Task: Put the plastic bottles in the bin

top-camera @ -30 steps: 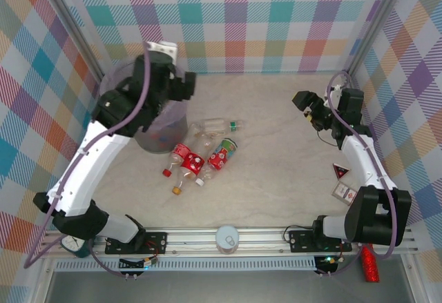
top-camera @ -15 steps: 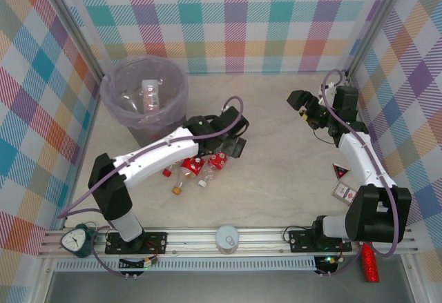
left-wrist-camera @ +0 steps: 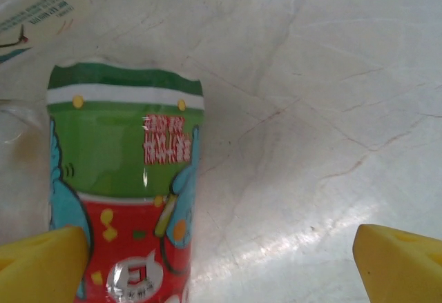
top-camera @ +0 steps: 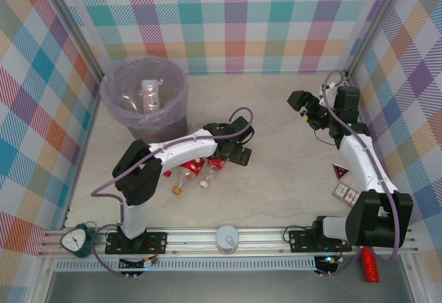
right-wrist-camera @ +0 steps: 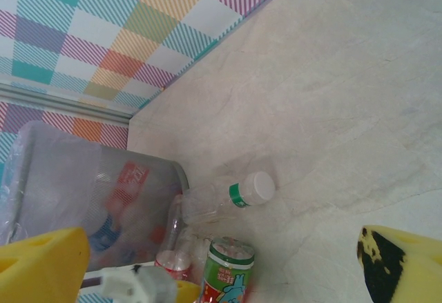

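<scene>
Over table (left-wrist-camera: 311,110), left pincer (left-wrist-camera: 221,265) spread wide, straddling green-red bottle (left-wrist-camera: 124,192).

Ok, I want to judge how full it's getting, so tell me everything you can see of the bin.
The bin is a round, grey, see-through wastebasket lined with a clear purplish bag gathered over its rim. It stands upright on the table in the far left corner. Inside lie a few bottles, one of them clear with a white label; the right wrist view shows red labels through its side. Loose bottles lie on the table just in front of it.
</scene>
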### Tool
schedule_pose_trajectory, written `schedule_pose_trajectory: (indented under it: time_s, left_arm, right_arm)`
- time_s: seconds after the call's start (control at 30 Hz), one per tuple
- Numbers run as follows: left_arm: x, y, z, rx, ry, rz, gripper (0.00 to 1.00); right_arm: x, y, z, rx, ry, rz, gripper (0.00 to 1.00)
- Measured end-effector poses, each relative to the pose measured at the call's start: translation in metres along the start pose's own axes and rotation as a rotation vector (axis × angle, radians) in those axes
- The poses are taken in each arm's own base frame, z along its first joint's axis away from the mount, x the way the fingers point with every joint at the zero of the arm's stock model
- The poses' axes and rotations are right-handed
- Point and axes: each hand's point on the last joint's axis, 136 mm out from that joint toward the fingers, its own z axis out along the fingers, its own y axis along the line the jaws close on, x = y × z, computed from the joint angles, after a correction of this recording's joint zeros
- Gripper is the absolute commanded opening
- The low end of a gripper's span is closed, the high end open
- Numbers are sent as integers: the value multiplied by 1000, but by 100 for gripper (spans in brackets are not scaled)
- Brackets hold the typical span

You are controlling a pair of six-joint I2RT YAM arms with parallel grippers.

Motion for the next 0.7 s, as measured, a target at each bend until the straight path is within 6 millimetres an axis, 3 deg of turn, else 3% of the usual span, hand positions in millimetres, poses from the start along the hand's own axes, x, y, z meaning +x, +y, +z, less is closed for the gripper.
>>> schedule_pose_trajectory:
  time_s: [0.17,0.4,0.7]
  left_arm:
    - [-11,6,5,20,-20,-41,98]
    - [4,4,32,25,54,-50,94]
    - [6,-2,37,26,65,-45,81]
  right_arm:
    - [1,2,-1,-2,2,-14,99]
    - [1,2,-1,-2,3,-21,99]
    - [2,2,0,-2,5,-20,99]
